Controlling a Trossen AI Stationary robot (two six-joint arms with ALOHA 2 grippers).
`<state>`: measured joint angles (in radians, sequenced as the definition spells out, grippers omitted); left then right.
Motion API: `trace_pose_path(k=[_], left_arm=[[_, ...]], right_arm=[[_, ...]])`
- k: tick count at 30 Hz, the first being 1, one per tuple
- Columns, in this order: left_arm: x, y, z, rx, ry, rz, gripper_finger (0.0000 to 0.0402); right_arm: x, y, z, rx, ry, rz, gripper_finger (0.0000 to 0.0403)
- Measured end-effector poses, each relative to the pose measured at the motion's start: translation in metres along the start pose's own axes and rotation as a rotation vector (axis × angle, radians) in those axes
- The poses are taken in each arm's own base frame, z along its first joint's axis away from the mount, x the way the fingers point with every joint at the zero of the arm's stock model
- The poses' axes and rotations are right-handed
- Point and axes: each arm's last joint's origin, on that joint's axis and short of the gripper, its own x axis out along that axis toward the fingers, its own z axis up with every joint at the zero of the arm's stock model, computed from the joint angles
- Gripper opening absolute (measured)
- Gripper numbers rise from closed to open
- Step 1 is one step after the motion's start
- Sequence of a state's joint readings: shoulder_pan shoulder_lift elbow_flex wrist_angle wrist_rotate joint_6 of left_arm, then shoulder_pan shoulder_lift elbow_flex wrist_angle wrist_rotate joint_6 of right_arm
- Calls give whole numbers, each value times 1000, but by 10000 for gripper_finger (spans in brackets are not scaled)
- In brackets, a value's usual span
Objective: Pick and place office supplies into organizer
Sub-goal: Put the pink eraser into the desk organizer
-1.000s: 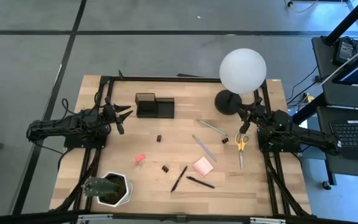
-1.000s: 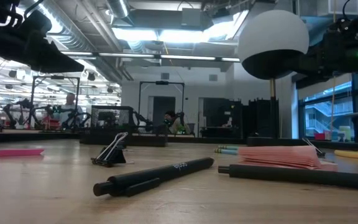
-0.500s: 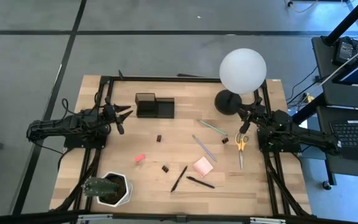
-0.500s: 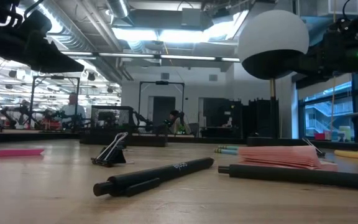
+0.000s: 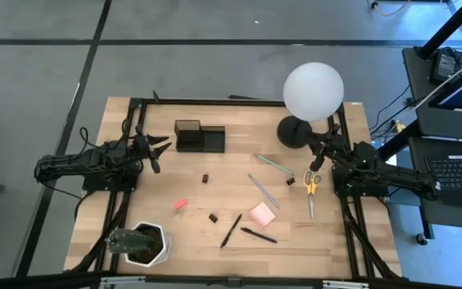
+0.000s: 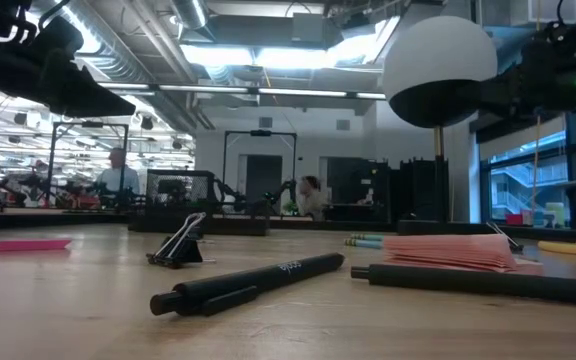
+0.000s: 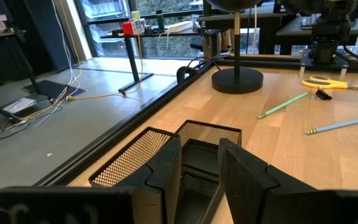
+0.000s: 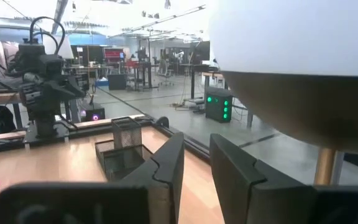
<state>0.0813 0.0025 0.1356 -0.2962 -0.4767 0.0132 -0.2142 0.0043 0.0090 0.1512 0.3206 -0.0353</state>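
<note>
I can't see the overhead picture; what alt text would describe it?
A wooden table seen from above holds scattered office supplies: yellow-handled scissors, a pink sticky-note pad, pens and pencils. A black organizer stands farther back, and two robot arms wait at either side.

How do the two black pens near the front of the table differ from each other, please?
The left pen lies steeply slanted, its upper end pointing toward the sticky-note pad; the right pen lies nearly flat, just below that pad. The left pen looks slightly longer. Both are black, lie flat on the wooden table, and are untouched by either gripper.

Globe lamp [image 5: 313, 92] beside right gripper [image 5: 317, 157]
</note>
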Motion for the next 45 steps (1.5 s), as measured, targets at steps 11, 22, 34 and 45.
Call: trace_pose_path(k=[11,22,34,45], left_arm=[[0,0,0,0,0,0,102],[0,0,0,0,0,0,102],[0,0,0,0,0,0,102],[0,0,0,0,0,0,102]], right_arm=[[0,0,0,13,0,0,81],[0,0,1,196,-6,3,81],[0,0,-4,139,37,6,81],[0,0,-7,113,73,6,81]])
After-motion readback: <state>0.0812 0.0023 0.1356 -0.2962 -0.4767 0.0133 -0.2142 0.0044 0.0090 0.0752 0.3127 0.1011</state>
